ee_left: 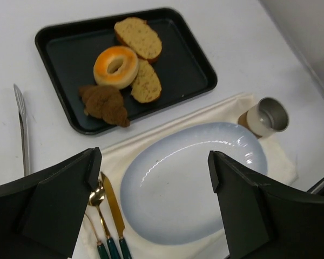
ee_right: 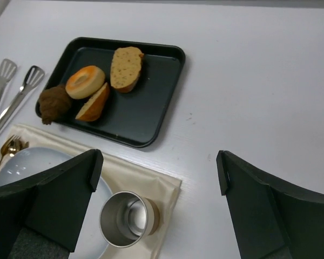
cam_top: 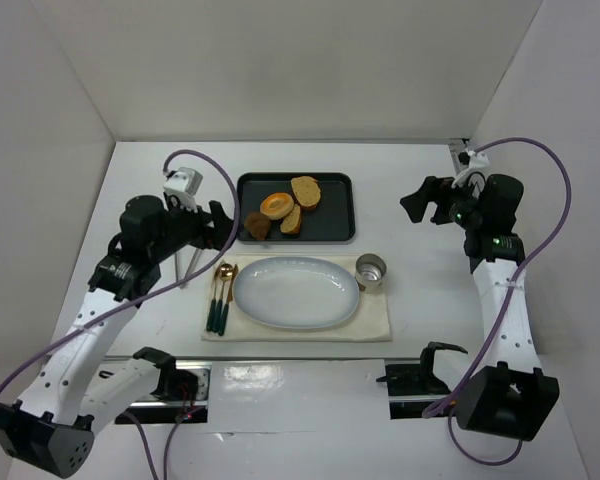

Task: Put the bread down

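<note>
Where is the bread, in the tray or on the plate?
In the tray: the bread lies against the bun; the plate is bare.

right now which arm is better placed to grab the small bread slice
Left, probably: the left gripper hangs open beside the tray, close to the small bread slice; the right gripper is farther off.

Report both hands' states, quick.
Left hand: open, holding nothing.
Right hand: open, holding nothing.
</note>
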You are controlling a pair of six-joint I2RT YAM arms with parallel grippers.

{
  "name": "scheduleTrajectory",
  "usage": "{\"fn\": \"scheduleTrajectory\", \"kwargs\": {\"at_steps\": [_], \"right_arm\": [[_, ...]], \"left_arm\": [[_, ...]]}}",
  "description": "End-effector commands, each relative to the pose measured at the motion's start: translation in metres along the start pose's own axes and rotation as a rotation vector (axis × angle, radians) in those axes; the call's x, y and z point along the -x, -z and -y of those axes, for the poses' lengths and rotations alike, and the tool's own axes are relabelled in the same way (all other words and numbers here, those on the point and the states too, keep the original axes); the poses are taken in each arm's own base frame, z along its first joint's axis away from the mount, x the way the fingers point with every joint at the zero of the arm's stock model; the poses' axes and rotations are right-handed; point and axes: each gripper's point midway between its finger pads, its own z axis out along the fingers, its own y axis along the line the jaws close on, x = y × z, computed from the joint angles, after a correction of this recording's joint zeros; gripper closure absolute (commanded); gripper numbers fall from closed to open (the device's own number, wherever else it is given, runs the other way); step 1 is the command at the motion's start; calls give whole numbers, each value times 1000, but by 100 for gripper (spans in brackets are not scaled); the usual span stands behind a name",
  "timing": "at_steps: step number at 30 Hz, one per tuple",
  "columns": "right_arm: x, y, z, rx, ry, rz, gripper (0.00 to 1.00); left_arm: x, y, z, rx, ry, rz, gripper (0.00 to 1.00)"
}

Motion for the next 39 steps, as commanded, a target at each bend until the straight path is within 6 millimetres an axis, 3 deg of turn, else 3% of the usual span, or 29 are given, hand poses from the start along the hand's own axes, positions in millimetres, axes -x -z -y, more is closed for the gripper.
{"fn": "scheduleTrajectory", "kwargs": {"at_steps": [1,3,7,10,12,18,19,20,21,23,25,31,39], "right_arm": [[3,3,19,-105,41,44,0],[-12,1,14,-50,107,28,0],[-16,-1,-9,114,190,8,0],[-4,-9,-5,114,176,8,0],[-6,-14,0,105,150,-10,0],[-32,-14,7,73,143,-83,0],[-37,-12,4,85,140,-85,12],[-30,-9,-5,105,163,-59,22],[-30,-8,-8,119,154,-58,25],[-26,-6,-15,138,162,-53,1],[-23,-3,-17,138,167,-47,1],[-24,-3,-13,117,180,-54,1],[-30,-6,-10,118,164,-76,1]], "left_arm": [[6,-5,-11,56,-58,57,0],[-6,-10,-13,82,-71,39,0],[-30,-21,-32,166,-74,-25,0],[-32,-23,-39,203,-72,-42,0],[-30,-23,-41,211,-84,-32,0],[-55,-34,-94,455,-108,-174,3],[-67,-40,-106,481,-98,-226,11],[-69,-42,-110,494,-92,-246,15],[-74,-43,-117,519,-78,-261,15],[-76,-42,-141,597,-61,-288,10],[-84,-37,-162,667,-33,-317,5],[-104,-22,-205,794,34,-368,2],[-132,-28,-226,797,69,-464,2]]}}
